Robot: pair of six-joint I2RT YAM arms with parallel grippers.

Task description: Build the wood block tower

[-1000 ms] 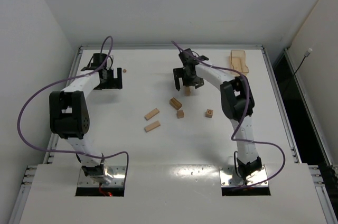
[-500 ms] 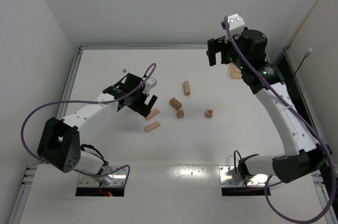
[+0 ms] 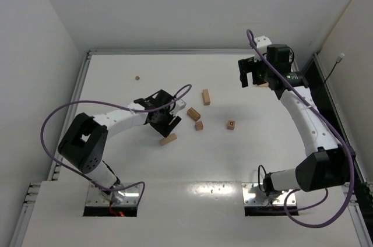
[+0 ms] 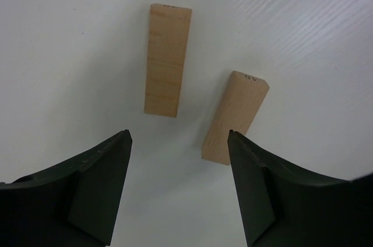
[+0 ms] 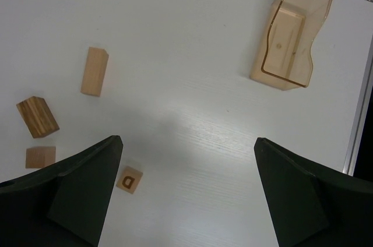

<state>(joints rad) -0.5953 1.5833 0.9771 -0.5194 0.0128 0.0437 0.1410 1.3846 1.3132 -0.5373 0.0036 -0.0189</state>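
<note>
The wood blocks lie loose and flat on the white table, none stacked. In the top view there is a bar [image 3: 206, 96], a darker block [image 3: 193, 113], a cube [image 3: 199, 125], a lettered cube [image 3: 231, 124] and a bar [image 3: 168, 138]. My left gripper [image 3: 166, 120] is open and empty, hovering over two bars [image 4: 168, 60] [image 4: 235, 117]; its midpoint [image 4: 178, 135] is just short of them. My right gripper [image 3: 252, 78] is open and empty, high at the back right. Its view [image 5: 187, 140] shows the bar [image 5: 94, 71], dark block [image 5: 37, 116], cube [image 5: 41, 156] and D cube [image 5: 129, 179].
A clear amber plastic tray [image 5: 291, 35] lies near the back right corner, mostly hidden behind the right arm in the top view. A tiny brown bead [image 3: 137, 77] sits at the back left. A raised rim [image 3: 87, 84] borders the table.
The left arm swung from the back left to the middle, over the two bars. The right gripper left the bar it was at, rose and moved to the back right.
</note>
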